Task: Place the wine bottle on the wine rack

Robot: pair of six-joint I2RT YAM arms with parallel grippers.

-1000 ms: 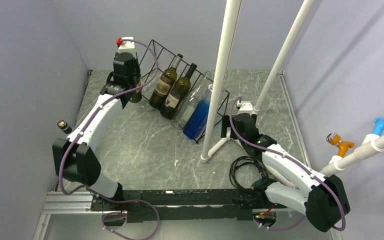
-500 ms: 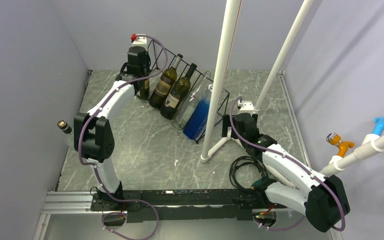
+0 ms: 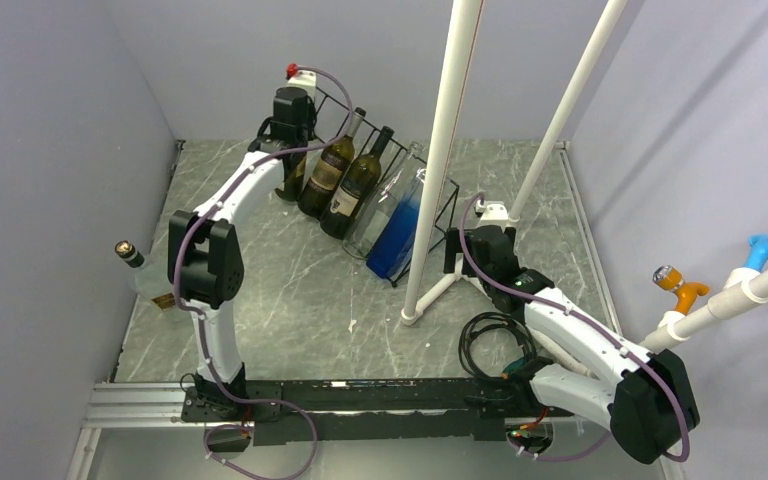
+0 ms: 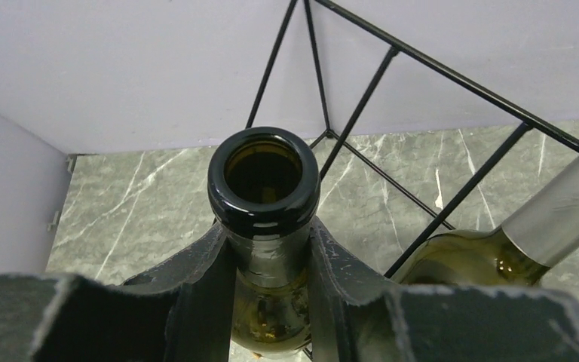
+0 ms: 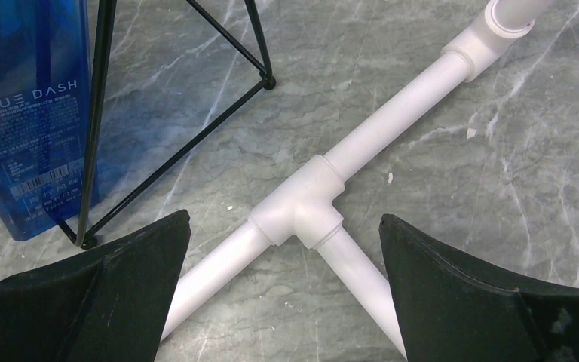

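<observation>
Black thin wire forms the wedge-shaped wine rack by the table's far edge, with the left gripper at its left end. Its matte fingers clamp the wine bottle's smooth dark-green glass neck, round mouth open, beside the rack's bars. The right gripper gapes wide over a white pipe tee.

A dark green glass wine bottle with an open round mouth is seen from above its neck. The neck is clamped by the left gripper, with one black finger pressed on each side just below the lip. Behind this bottle and to its right, the thin black wire bars of the wine rack are seen against a pale lilac wall. Further right of the bottle, a second olive-green glass bottle with a frosted grey neck is found, just beside one slanted bar. A grey marbled tabletop is seen beneath the bottle.
</observation>
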